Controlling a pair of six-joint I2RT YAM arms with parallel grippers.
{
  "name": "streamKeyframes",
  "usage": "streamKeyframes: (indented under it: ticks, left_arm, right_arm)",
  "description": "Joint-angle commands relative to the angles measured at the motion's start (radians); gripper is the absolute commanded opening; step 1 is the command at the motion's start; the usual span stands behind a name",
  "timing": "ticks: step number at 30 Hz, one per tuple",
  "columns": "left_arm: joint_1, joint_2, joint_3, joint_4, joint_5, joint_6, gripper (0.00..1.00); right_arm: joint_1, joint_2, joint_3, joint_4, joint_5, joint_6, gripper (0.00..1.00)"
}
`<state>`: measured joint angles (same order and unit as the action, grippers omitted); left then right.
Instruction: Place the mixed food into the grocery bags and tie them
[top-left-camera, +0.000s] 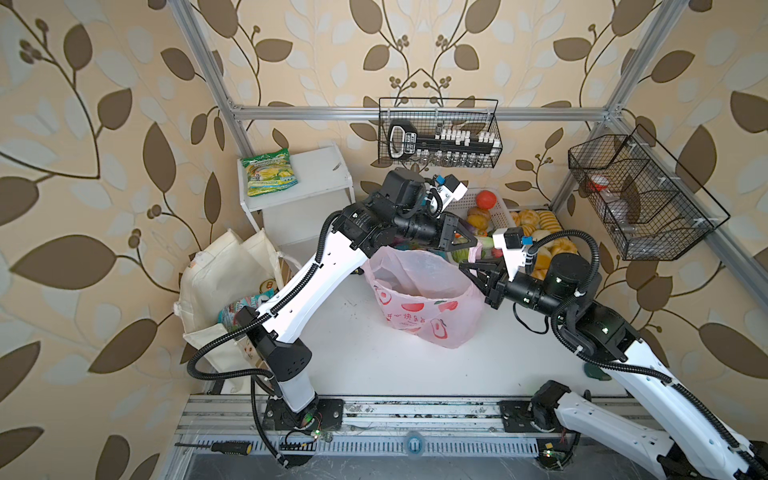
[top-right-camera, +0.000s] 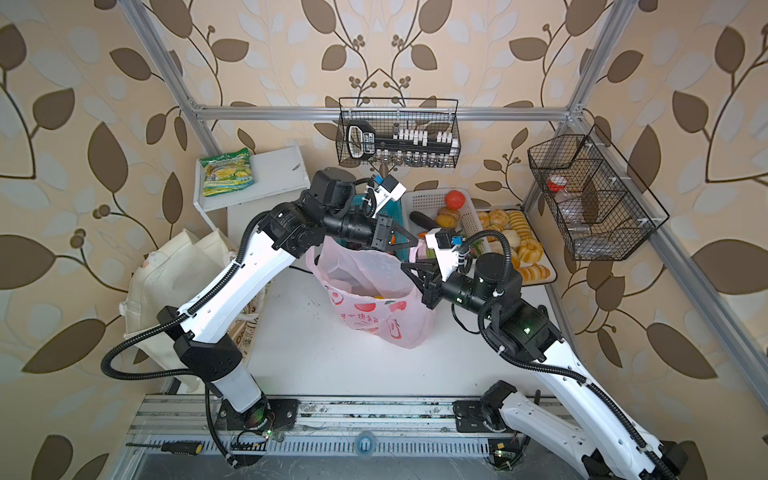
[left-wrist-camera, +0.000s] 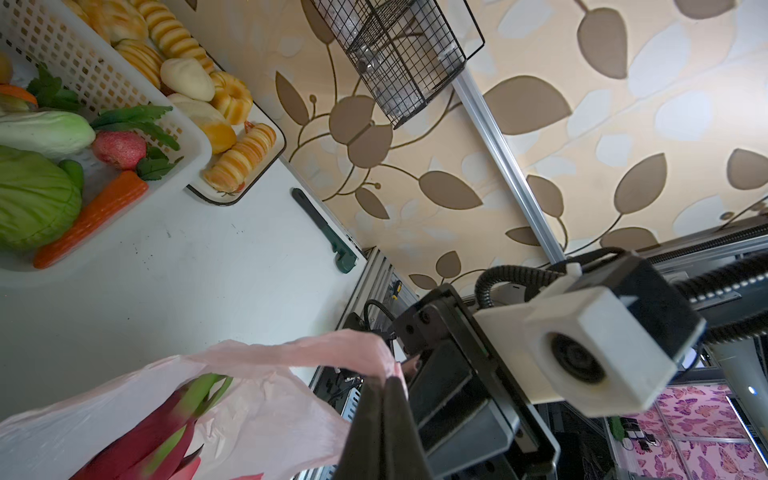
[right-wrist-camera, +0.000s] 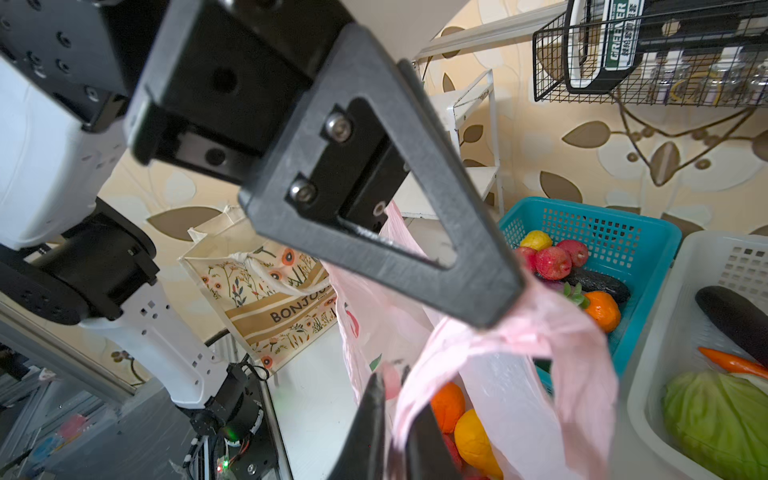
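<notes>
The pink plastic bag (top-left-camera: 419, 299) (top-right-camera: 374, 299) stands open mid-table. Inside it lie a magenta dragon fruit (left-wrist-camera: 158, 428), an orange (right-wrist-camera: 446, 405) and a yellow fruit (right-wrist-camera: 473, 440). My left gripper (top-left-camera: 478, 241) (left-wrist-camera: 388, 382) is above the bag's far rim, shut on one pink handle. My right gripper (top-left-camera: 463, 266) (right-wrist-camera: 392, 382) is just in front of it. Its jaws stand slightly apart, with the same handle strip running loosely between them. The cream canvas tote (top-left-camera: 224, 274) (right-wrist-camera: 266, 282) stands at the left, holding a teal-red packet (top-left-camera: 241, 309) and a gold-topped can (top-left-camera: 268, 284).
A teal basket (right-wrist-camera: 602, 224) of toy fruit and a white basket (top-left-camera: 465, 199) of vegetables sit behind the bag, beside a bread tray (top-left-camera: 540, 232). A green-yellow packet (top-left-camera: 270, 172) lies on the white shelf. Wire baskets (top-left-camera: 438, 133) (top-left-camera: 640, 195) hang on the frame.
</notes>
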<state>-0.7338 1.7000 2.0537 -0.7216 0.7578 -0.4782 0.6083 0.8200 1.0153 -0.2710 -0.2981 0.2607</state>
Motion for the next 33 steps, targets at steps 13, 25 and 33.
streamKeyframes:
  ticks: [13, 25, 33]
  left_arm:
    - [0.002, -0.111, -0.030, 0.012, 0.007, 0.059, 0.00]
    - [0.004, -0.091, 0.036, -0.046, 0.037, 0.079, 0.00]
    - [0.010, -0.088, 0.044, -0.039, 0.043, 0.081, 0.00]
  right_arm:
    - [-0.014, -0.187, -0.094, 0.059, 0.154, -0.355, 0.83]
    - [-0.086, 0.025, -0.048, 0.141, -0.203, -0.332, 1.00]
    - [-0.227, 0.114, -0.149, 0.404, -0.500, -0.068, 0.61]
